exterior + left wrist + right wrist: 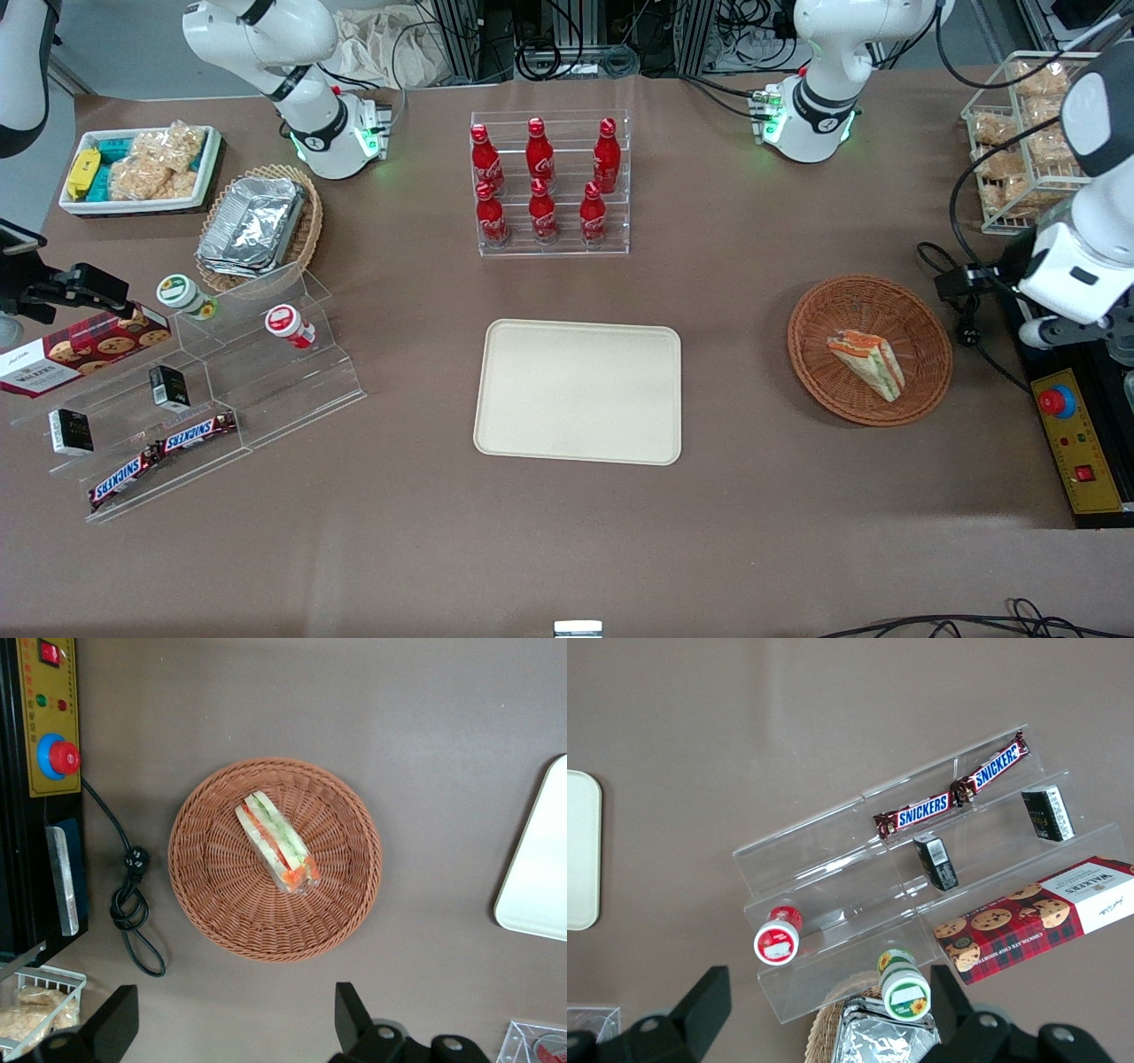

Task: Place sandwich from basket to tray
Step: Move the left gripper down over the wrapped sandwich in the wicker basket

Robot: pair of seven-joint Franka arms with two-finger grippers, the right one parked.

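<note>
The sandwich (868,363), a pale wedge with orange and green filling, lies in the round reddish-brown basket (842,301) toward the working arm's end of the table. The wrist view shows the sandwich (276,843) at the middle of the basket (213,895). The cream tray (578,390) lies flat and bare at the table's middle; its corner shows in the wrist view (540,868). My left gripper (235,1020) is open and empty, high above the bare table just beside the basket's rim. Its wrist (1076,275) hangs at the table's end.
A yellow box with a red stop button (1076,439) and a black cable (133,904) lie beside the basket. A wire rack of bagged snacks (1019,142) stands farther back. A rack of red bottles (549,182) stands farther from the camera than the tray.
</note>
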